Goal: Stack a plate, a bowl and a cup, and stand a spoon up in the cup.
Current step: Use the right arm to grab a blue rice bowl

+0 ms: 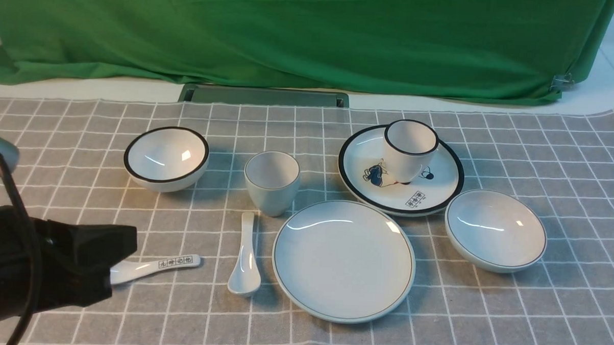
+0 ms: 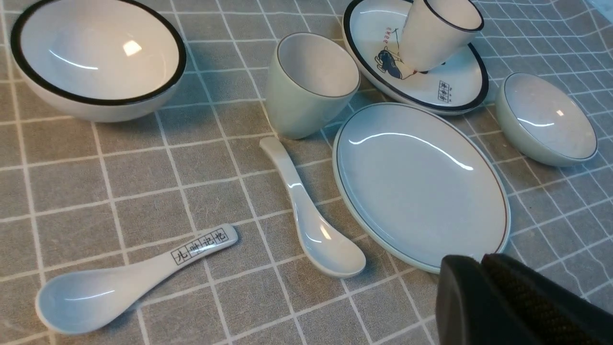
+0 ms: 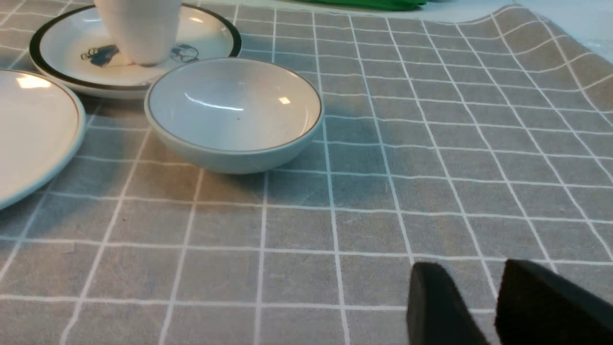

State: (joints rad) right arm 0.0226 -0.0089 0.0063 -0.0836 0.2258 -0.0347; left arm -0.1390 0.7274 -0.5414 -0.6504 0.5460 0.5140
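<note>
Only right wrist view shows right fingers [image 3: 541,306], parted, near bowl [image 3: 234,115].

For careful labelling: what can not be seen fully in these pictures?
- Front view: the black left gripper hides part of the bowl end of the white ceramic spoon with printed handle.
- Front view lacks the right gripper; right wrist view shows only its fingertips, cut by the edge.
- All views: the white black-rimmed cup covers part of the black-rimmed plate's blue drawing.
</note>
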